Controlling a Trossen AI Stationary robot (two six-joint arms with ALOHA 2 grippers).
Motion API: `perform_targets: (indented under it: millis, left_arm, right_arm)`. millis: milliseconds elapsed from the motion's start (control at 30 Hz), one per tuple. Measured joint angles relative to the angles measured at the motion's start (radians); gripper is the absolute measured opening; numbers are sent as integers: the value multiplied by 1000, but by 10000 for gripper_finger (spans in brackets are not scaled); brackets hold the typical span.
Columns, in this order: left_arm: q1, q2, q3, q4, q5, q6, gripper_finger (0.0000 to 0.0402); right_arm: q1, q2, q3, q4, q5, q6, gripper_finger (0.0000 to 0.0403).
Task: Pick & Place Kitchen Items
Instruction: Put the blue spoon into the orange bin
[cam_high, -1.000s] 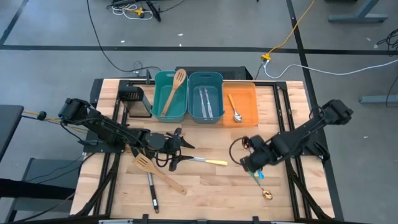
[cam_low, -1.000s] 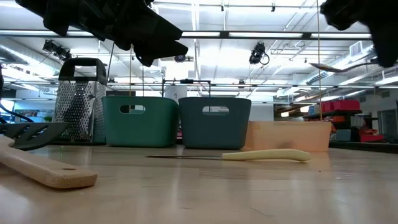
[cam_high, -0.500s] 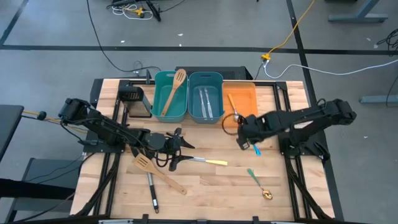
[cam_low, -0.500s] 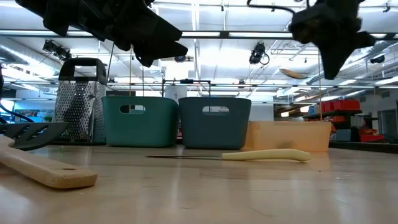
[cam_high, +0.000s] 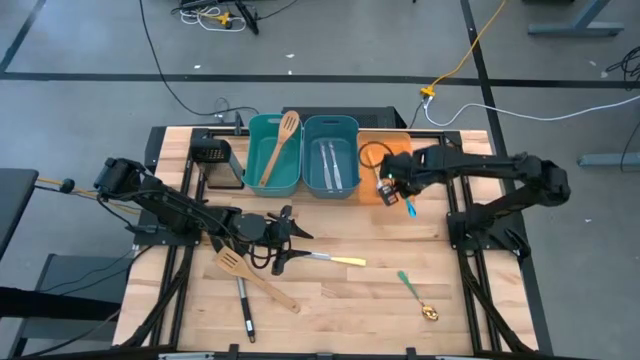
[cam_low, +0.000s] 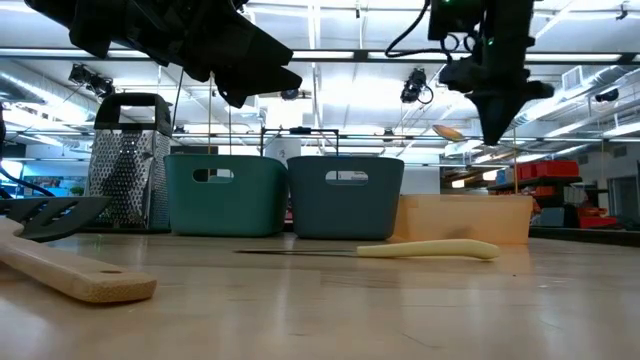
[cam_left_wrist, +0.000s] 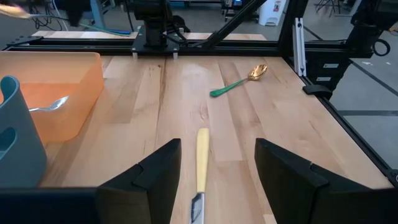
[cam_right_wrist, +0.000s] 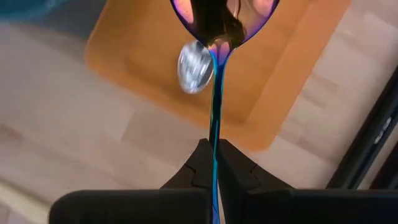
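Observation:
My right gripper (cam_high: 392, 187) is shut on a blue-handled spoon with an iridescent bowl (cam_right_wrist: 224, 18), high over the near edge of the orange bin (cam_high: 396, 160). A silver spoon (cam_right_wrist: 194, 65) lies inside that bin. My left gripper (cam_high: 290, 240) hangs open above the blade end of the yellow-handled knife (cam_left_wrist: 203, 152), which lies flat on the table between its fingers without touching them. A green-handled gold spoon (cam_high: 415, 296) rests on the table's near right part. A wooden spatula (cam_high: 255, 280) and a black turner (cam_high: 243, 310) lie near left. My right gripper (cam_right_wrist: 213, 149) pinches the spoon's thin blue handle (cam_right_wrist: 215, 124) between its two fingertips. The fingers (cam_low: 495, 120) point down from above. The spoon is lifted clear, and its bowl (cam_low: 448, 131) sticks out to one side of them, roughly level.
Along the far edge stand a metal grater (cam_high: 215, 160), a teal bin (cam_high: 272, 160) with a wooden spatula leaning in it, a blue-grey bin (cam_high: 332, 160) holding knives, and the orange bin. Bare wood lies between the knife and the green spoon.
My right gripper has carried the blue-handled spoon from the near right part of the table, beside the green spoon, toward the far edge, and now stands over the orange bin. It has stayed shut on the spoon throughout.

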Motion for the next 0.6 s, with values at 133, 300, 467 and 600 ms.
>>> perform_targets:
  millis: [133, 300, 467, 600]
  left_arm:
    - [0, 0, 0, 0, 0, 0, 211]
    - [0, 0, 0, 0, 0, 0, 210]
    - [0, 0, 0, 0, 0, 0, 210]
    - [0, 0, 0, 0, 0, 7, 210]
  right_arm:
    - [-91, 0, 0, 56, 1, -76, 10]
    - [-173, 0, 0, 119, 4, -140, 10]
    - [-243, 0, 0, 170, 6, -192, 10]
    - [-279, 0, 0, 217, 11, -207, 10]
